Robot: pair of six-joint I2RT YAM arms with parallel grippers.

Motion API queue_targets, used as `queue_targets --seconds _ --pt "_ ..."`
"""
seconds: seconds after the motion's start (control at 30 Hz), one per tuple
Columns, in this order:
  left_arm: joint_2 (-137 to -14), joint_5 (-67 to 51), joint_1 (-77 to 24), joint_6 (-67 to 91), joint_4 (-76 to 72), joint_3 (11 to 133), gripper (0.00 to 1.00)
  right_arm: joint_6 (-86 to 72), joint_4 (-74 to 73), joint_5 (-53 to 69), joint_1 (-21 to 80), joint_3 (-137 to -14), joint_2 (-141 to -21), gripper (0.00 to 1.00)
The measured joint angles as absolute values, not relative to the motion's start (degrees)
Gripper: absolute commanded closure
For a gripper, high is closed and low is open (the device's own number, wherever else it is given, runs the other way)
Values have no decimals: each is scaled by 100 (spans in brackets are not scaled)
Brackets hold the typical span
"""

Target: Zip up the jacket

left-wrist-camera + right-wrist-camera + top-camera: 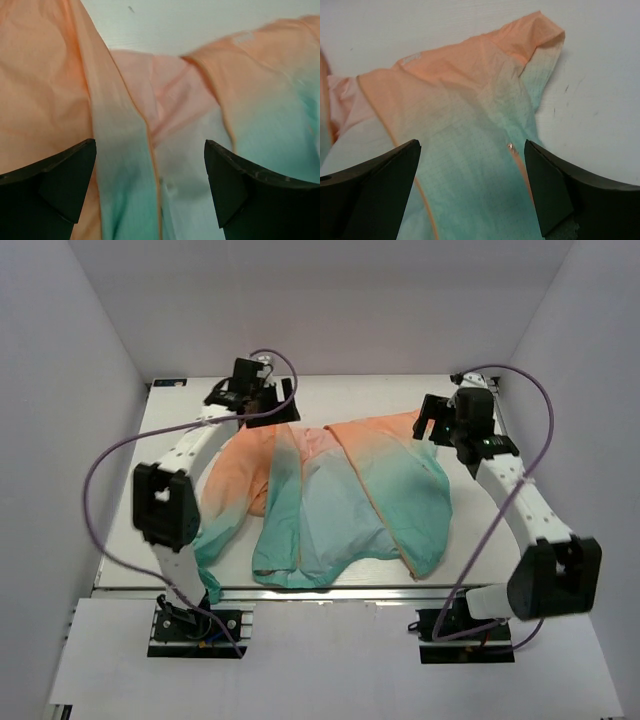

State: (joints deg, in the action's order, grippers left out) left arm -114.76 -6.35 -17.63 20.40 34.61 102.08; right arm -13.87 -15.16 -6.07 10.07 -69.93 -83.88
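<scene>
Orange-to-teal jacket lies unzipped, label blurred, under the released left tool and right tool.

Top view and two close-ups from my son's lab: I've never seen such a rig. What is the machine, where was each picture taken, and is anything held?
The machine is two robot arms bolted at the near edge of a table. The wide picture comes from a fixed camera above and behind them: left arm on the left, right arm on the right. The other two come from cameras on the wrists; the black wedges are each gripper's fingers. A jacket, orange fading to teal, lies spread on the table, its front unzipped. The left gripper and right gripper are open above it, holding nothing.
</scene>
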Motion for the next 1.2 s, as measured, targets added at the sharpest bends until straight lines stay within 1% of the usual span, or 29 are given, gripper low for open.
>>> queue_targets --seconds 0.17,0.27,0.37,0.5,0.57,0.7,0.83,0.97,1.1,1.2 --pt "-8777 -967 -1824 2517 2877 7813 2 -1660 -1505 -285 1240 -5555 -6698 11" --pt "-7644 -1210 -1826 2919 2480 6464 2 -1925 -1664 -161 1549 -4718 -6075 11" --pt "-7290 -1481 -1885 3205 2353 5411 2 -2156 -1914 56 1857 -4003 -5666 11" --pt "-7500 -1726 -2296 3496 2178 4539 2 -2460 -2058 233 2191 -3374 -5561 11" --pt "-7710 -1872 -2486 3599 2062 4355 2 -2574 -2058 252 2222 -3218 -5671 11" --pt "-8545 -2097 -2646 3649 1758 4460 2 -2762 -1916 211 2222 -3166 -6226 11" --pt "-9555 -2010 -2580 3607 1933 5273 2 -2934 -1804 -180 2228 -3306 -7094 11" --pt "-10416 -2025 -2379 3542 1994 6254 2 -3065 -1791 -526 2174 -4029 -8086 11" --pt "-11205 -2217 -1933 3452 2261 7325 2 -3129 -1776 -829 2012 -4945 -9059 11" --pt "-11749 -2080 -1697 3247 2453 8217 2 -3129 -1820 -974 1890 -5618 -9647 11"
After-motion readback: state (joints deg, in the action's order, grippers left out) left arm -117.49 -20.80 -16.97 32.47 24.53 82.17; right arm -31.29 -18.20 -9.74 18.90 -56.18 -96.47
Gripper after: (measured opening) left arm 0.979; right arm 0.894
